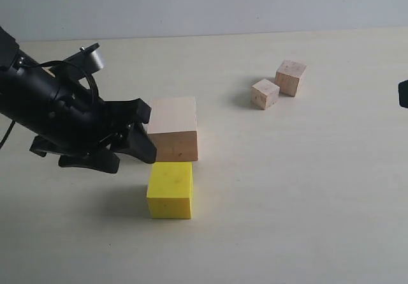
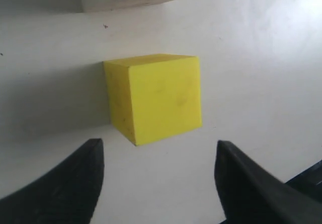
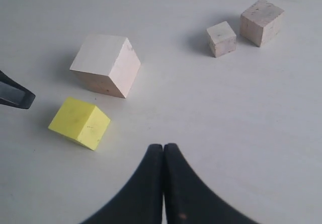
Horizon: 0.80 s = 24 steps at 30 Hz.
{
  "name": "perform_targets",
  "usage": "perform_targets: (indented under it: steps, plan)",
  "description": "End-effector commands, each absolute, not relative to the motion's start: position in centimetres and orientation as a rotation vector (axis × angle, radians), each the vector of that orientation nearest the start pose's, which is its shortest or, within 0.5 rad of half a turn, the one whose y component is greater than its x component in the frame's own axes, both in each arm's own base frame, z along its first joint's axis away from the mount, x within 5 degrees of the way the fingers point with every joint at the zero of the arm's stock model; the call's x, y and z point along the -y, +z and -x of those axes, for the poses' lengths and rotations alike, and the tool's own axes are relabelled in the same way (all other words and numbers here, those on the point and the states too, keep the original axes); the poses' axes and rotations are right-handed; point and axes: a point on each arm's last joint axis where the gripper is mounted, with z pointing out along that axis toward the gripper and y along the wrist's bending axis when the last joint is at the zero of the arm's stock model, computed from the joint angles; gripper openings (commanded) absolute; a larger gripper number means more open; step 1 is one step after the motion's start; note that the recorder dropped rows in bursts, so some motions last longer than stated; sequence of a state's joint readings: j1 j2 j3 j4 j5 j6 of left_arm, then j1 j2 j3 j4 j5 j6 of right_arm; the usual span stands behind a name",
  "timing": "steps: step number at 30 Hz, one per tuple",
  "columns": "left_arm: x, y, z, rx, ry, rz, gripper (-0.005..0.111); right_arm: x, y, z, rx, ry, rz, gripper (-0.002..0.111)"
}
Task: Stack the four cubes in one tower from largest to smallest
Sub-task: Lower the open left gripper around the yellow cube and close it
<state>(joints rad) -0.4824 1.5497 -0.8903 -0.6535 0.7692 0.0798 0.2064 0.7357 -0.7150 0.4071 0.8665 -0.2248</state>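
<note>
The large pale wood cube (image 1: 172,127) stands mid-table as the base, bare on top. The yellow cube (image 1: 170,190), just nearer, looks to be next. The left gripper (image 2: 160,153), at their left, is wide and empty and must straddle it. The small wood cube (image 1: 291,77) and the smallest cube (image 1: 265,94) wait far right. The right gripper (image 3: 163,148) is closed, empty.

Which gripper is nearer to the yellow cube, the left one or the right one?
Left. The left gripper is open with the yellow cube just ahead of it, not touching; the right gripper is shut, well away.
</note>
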Motion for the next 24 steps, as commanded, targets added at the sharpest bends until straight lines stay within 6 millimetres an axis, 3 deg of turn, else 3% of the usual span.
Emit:
perform_targets:
  steps: [1,8,14,20,24]
  plan:
    - [16.7,21.2,-23.3,-2.918,-0.799,-0.21,0.062,-5.3,31.9,-11.9,-2.307,0.486,0.344,0.0]
    - [16.9,21.3,-23.2,-2.928,-0.831,-0.152,0.063,-5.3,32.0,-11.9,-2.307,0.491,0.343,0.0]
    - [17.0,20.8,-23.5,-2.926,-0.826,-0.159,0.079,-5.4,32.0,-11.9,-2.305,0.509,0.336,0.0]
    - [17.8,21.2,-23.3,-2.902,-0.942,-0.13,0.079,-5.5,31.9,-11.8,-2.321,0.521,0.34,0.0]
    - [18.3,21.2,-23.3,-2.922,-0.865,-0.183,0.079,-5.5,31.9,-11.8,-2.321,0.521,0.34,0.0]
